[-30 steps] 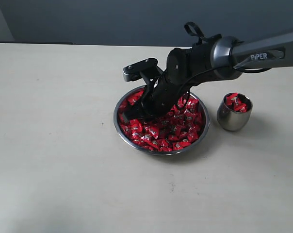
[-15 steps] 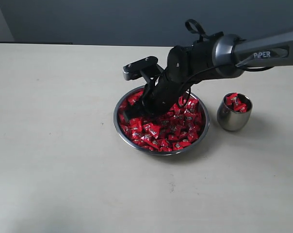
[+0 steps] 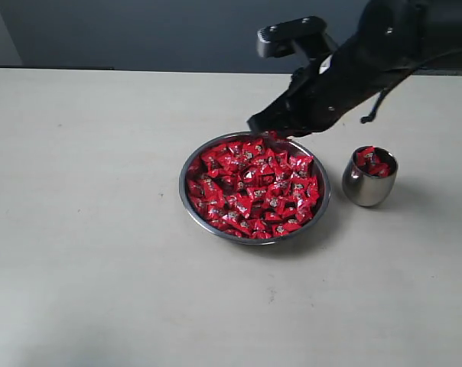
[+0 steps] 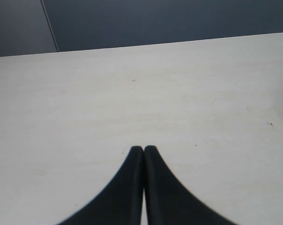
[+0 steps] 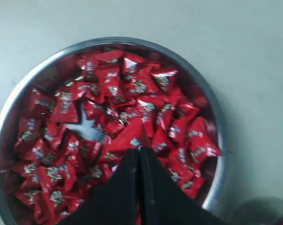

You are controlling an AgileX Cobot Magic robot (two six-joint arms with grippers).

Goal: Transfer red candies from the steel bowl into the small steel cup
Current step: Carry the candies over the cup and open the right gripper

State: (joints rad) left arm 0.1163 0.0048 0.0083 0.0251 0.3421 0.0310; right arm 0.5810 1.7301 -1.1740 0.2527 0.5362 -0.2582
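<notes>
Right wrist view shows the right tool (image 5: 139,153) with its two dark fingers drawn together so that no gap shows between them. At their tips a single red candy (image 5: 127,137) looks larger and nearer than the rest and seems to be pinched there. Below it lies the steel bowl (image 5: 127,41), heaped with red candies (image 5: 108,89); one small patch of bare steel shows through among the wrappers.

In the exterior view the right tool (image 3: 261,126) hangs above the far rim of the steel bowl (image 3: 183,191), clear of the heap, and its black arm (image 3: 384,53) reaches in from the upper right. The red candies (image 3: 250,187) cover the bowl from rim to rim. To the right of the bowl, near it but not touching, the small steel cup (image 3: 369,189) stands upright on the pale counter (image 3: 86,229), with a few red candies (image 3: 372,160) showing at its mouth.

Left wrist view shows the left tool (image 4: 143,150) with its fingers pressed together, tip to tip, holding nothing, above a bare stretch of counter (image 4: 132,93). This tool does not appear in the exterior view.
</notes>
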